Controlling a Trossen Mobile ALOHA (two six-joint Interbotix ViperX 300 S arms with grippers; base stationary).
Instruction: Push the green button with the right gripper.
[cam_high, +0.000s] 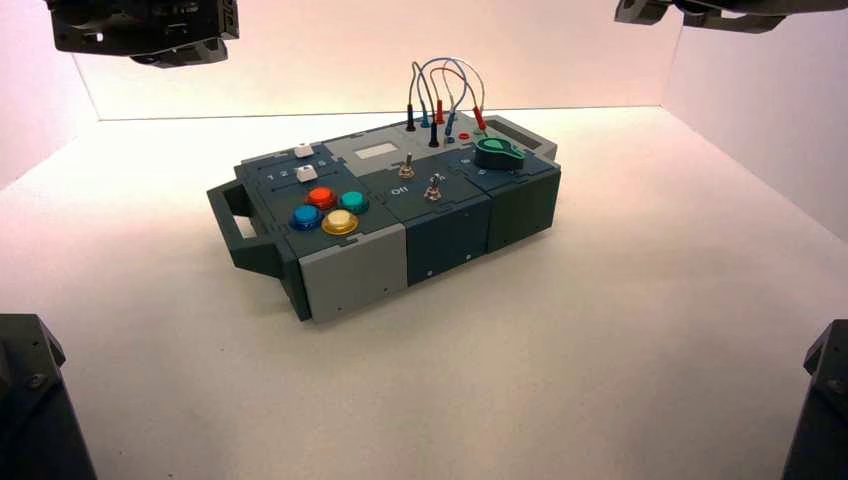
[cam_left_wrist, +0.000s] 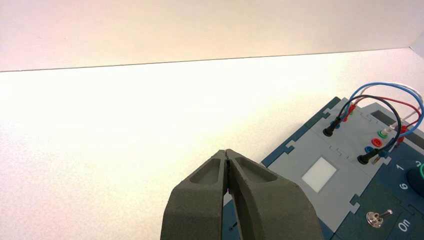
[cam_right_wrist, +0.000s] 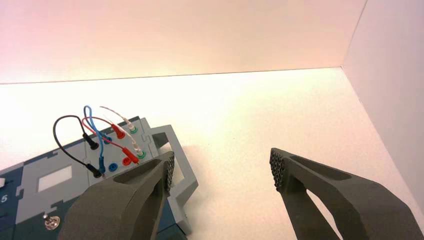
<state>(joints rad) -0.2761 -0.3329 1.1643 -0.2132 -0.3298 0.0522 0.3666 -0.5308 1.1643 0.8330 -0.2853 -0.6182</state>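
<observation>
Teal-green plastic is marking the target: the green button (cam_high: 353, 202) is sitting near the box's left end, on the right of a tight group. The red button (cam_high: 321, 198) and the yellow button (cam_high: 340, 222) are flanking it closely, while the blue button (cam_high: 306, 217) is lying across the group. That crowding is probably calling for a narrow, centred press, and the right pincer (cam_right_wrist: 222, 166) is standing wide open, gripping nothing, so closing it first seems wise. It is hanging high beyond the box's right end, probably keeping well off the wires (cam_high: 447, 72). The left pincer (cam_left_wrist: 226, 151) is waiting high on the left, its tips together.

The box (cam_high: 355, 278) is lying askew, its left end nearer the robot, and its front edge is running just beside the yellow button. Bare table (cam_high: 440, 370) is stretching before that edge and to the box's right, leaving room for a low approach. Coming straight across the top would be risking the wires, the dark-green knob (cam_high: 498, 153) and the metal toggle switches (cam_high: 432, 188).
</observation>
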